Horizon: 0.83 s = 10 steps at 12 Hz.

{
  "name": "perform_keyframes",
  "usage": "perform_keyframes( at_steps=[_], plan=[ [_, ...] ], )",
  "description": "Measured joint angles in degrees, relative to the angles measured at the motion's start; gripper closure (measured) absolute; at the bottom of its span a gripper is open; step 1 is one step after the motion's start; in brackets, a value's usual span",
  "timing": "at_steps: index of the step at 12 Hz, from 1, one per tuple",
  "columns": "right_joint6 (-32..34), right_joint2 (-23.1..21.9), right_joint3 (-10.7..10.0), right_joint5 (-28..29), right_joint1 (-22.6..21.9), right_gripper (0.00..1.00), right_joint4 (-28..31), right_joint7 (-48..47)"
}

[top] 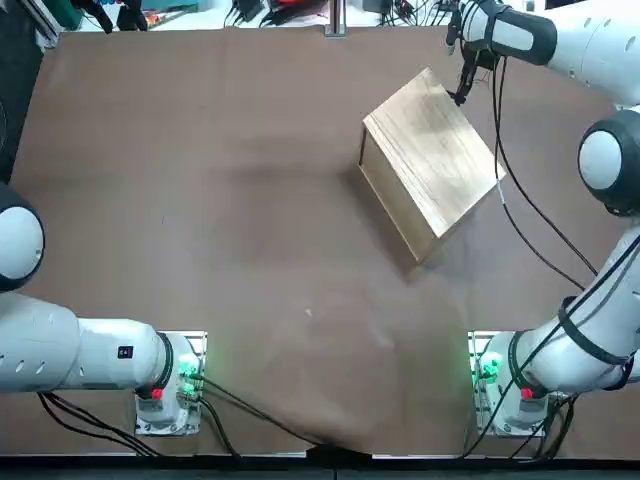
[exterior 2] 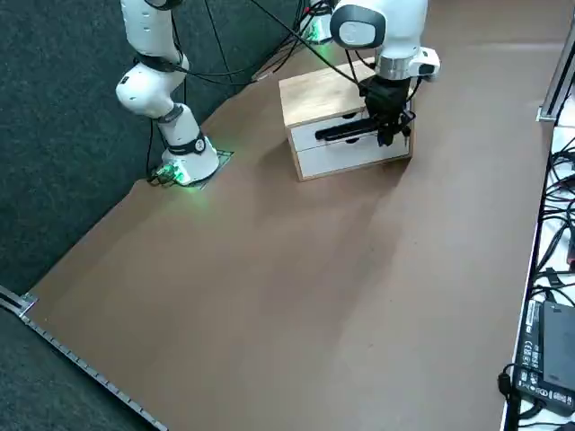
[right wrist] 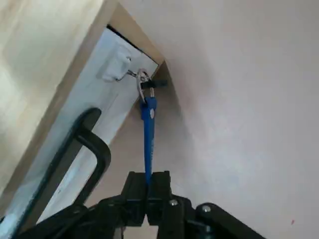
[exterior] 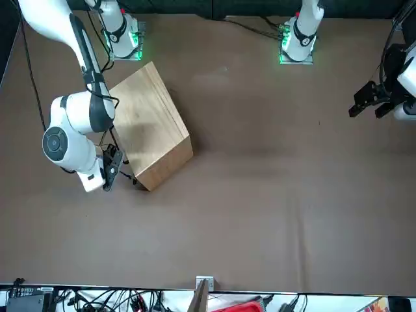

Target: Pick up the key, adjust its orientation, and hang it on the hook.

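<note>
Gripper (right wrist: 148, 181), the right one, is pinching the blue tag (right wrist: 149, 132) between its fingers, in front of the wooden box's (top: 432, 160) white drawer front. The tag's metal ring (right wrist: 141, 84) reaches the white hook (right wrist: 117, 64) by a short chain; a dark key (right wrist: 155, 84) sits at the ring, beside the drawer's black handle (right wrist: 94, 149). The box stands on the desk (top: 250, 250).

We hold our right arm (top: 600, 160) reaching forward from its base, bent along its length, with the far part turned inward toward our left. The wrist (exterior: 91, 174) carries our right end effector (right wrist: 148, 180) out in front, well apart from the base. Its two fingers are closed in a narrow pinch.
</note>
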<state>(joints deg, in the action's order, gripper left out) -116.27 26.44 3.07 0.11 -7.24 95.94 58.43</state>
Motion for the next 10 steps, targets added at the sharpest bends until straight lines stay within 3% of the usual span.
perform_keyframes(
  at_steps=[10],
  plan=[
    [-0.02, 0.33, 0.00, 0.47, -0.08, 0.96, 0.00, 0.00]
  ],
)
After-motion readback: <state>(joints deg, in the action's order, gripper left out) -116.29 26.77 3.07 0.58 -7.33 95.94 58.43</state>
